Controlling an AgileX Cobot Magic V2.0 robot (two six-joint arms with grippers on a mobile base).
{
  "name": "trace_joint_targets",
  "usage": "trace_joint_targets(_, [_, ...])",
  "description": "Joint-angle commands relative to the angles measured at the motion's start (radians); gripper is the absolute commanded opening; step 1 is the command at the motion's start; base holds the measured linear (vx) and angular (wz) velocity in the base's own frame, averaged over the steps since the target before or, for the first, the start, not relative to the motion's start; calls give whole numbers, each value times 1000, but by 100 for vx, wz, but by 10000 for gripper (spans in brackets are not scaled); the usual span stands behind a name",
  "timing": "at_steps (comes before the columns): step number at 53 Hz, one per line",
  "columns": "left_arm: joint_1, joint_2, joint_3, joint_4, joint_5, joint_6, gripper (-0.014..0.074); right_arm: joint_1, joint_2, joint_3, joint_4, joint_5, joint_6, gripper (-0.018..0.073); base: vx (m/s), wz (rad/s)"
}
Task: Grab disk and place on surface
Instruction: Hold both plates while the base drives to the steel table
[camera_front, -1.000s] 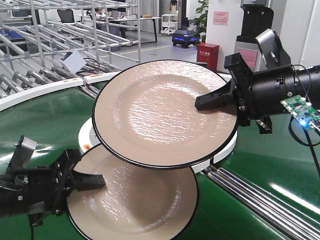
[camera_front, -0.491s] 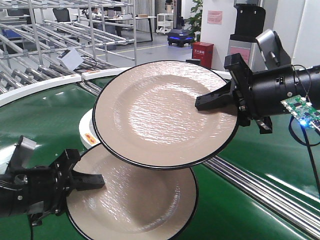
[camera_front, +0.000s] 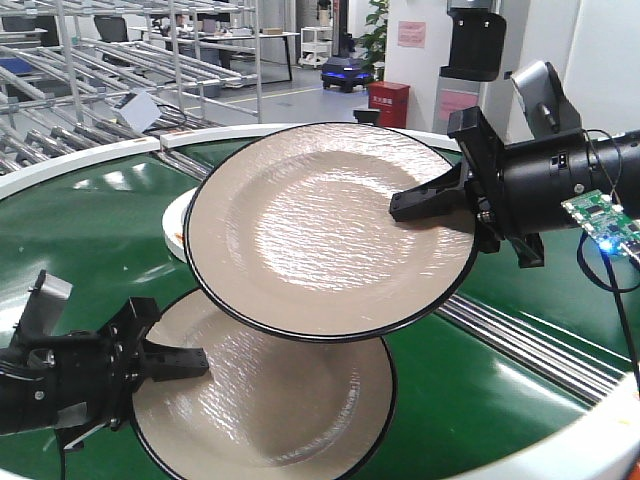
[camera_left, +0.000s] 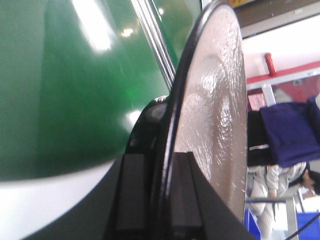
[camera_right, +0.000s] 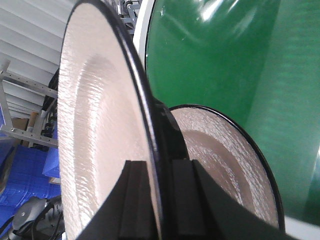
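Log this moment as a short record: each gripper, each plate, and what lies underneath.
left gripper: shut on the lower plate, at its left rim
right gripper: shut on the upper plate, at its right rim
plates: upper overlaps lower in the front view; whether they touch cannot be told
beneath: green conveyor belt

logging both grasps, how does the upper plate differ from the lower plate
The upper plate is clamped by the right tool, the lower plate by the left tool, on opposite rims. The upper plate sits higher and overlaps the lower plate, hiding its far edge. The upper plate shows whole; the lower plate runs off the front view's bottom. Both are beige, textured, black-rimmed, over the green belt.
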Motion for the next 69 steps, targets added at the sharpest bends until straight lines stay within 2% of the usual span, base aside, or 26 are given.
trace_joint_targets(1, [-5,-39,-36,-106,25,-16,1,-4,-45,-38,118,-59,-5,-8,-33,-15])
trace_joint_targets(29, [-5,-39,-36,-106,28,-16,1,-4,-45,-38,117,-59,-5,-8,-29,-35])
trace_joint_targets(69, [-5,-39,-36,-106,28,-16,1,-4,-45,-38,117,-59,-5,-8,-12,-70])
